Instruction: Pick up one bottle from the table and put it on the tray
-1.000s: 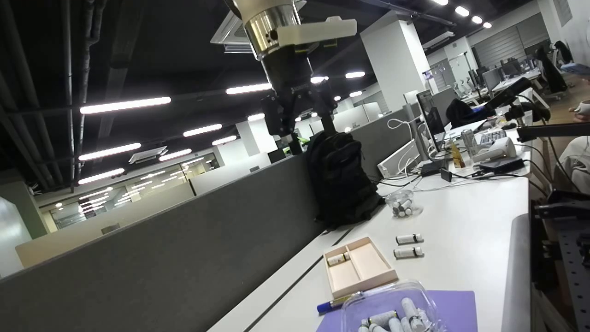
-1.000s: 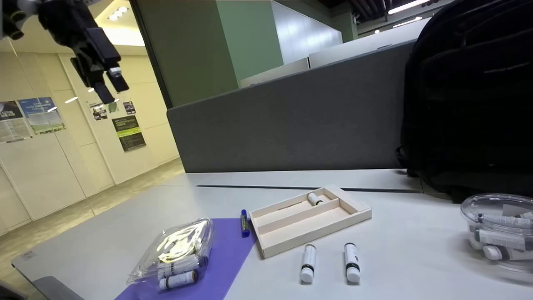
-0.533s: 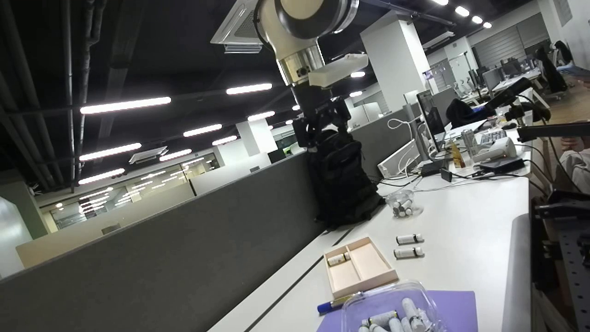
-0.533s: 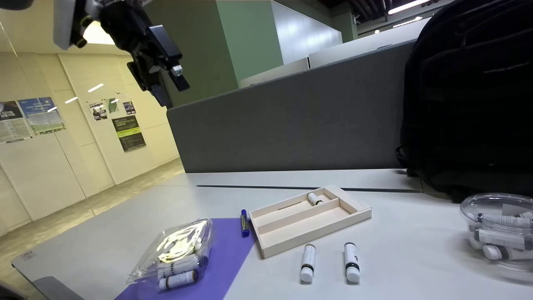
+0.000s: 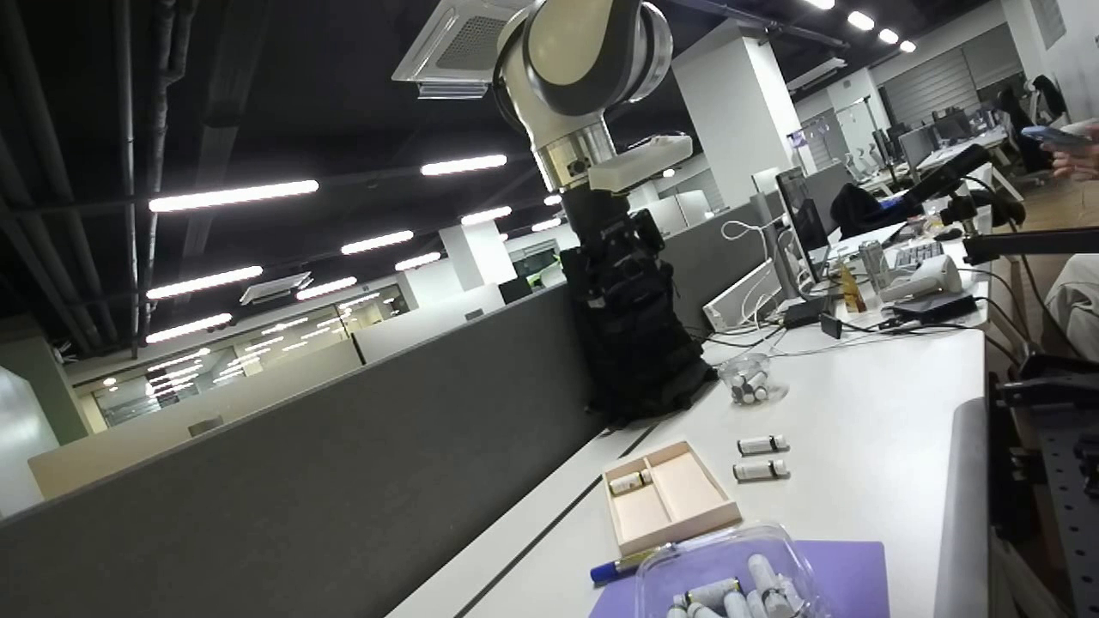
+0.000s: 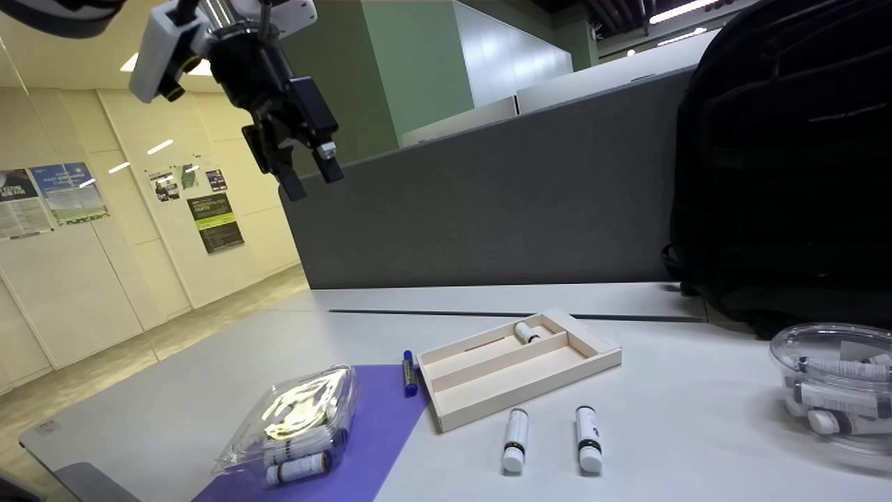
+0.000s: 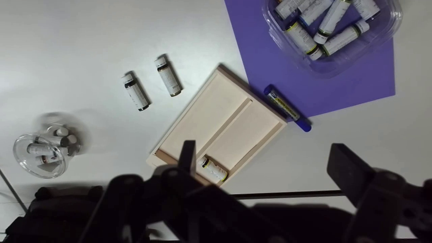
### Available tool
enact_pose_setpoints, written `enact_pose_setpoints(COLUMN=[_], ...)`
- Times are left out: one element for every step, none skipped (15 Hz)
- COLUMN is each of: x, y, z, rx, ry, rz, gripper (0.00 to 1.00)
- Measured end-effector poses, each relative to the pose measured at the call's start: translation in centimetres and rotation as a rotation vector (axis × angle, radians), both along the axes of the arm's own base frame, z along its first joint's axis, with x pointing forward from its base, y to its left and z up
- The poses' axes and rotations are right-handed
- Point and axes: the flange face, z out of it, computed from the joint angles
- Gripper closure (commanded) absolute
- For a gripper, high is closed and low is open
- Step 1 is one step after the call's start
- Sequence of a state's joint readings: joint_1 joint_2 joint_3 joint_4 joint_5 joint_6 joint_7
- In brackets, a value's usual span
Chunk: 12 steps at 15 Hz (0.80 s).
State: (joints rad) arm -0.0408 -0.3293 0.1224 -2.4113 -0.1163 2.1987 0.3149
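Note:
The tan wooden tray [image 6: 533,397] lies on the white table [image 6: 683,411]; a divider splits it into two long compartments. One small bottle [image 7: 214,169] lies in the compartment nearer the partition, at one end. Two white-labelled bottles [image 7: 168,77] [image 7: 135,92] lie side by side on the table beside the tray, apart from it; they also show in both exterior views [image 5: 760,469] [image 6: 516,439]. My gripper [image 6: 313,184] is open and empty, high above the table. In the wrist view its fingers [image 7: 187,157] stand wide apart, one covering part of the tray's end.
A clear box [image 7: 324,64] with several bottles stands on a purple mat [image 7: 337,91]. A blue marker [image 7: 287,108] lies against the tray's end. A clear round jar [image 6: 836,383] holds more bottles. A black backpack [image 5: 644,343] leans on the grey partition [image 6: 488,216].
My gripper has moved to the right in both exterior views, then lower over the last half second. It stays open. The bottles and tray have not moved.

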Motion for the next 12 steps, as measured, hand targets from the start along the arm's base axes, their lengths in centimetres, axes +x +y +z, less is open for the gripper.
enact_pose_setpoints(x=[0.0, 0.0, 0.0, 0.0, 0.2, 0.3, 0.5, 0.7, 0.9, 1.1, 1.3, 1.4], y=[0.0, 0.0, 0.0, 0.0, -0.2, -0.7, -1.6, -2.8, -4.1, -5.6, -7.1, -8.6], z=[0.1, 0.1, 0.0, -0.1, -0.4, -0.8, -1.3, -2.0, -2.8, -3.7, -4.7, -5.7], rx=[0.0, 0.0, -0.003, -0.003, 0.008, 0.031, 0.056, 0.076, 0.09, 0.099, 0.104, 0.108], ry=[-0.003, -0.003, -0.002, -0.003, -0.006, -0.008, -0.009, -0.005, 0.003, 0.015, 0.03, 0.045], rz=[0.0, 0.001, 0.006, 0.023, 0.047, 0.066, 0.079, 0.09, 0.096, 0.101, 0.106, 0.108], gripper=[0.0, 0.0, 0.0, 0.0, 0.0, 0.0, 0.0, 0.0, 0.0, 0.0, 0.0, 0.0])
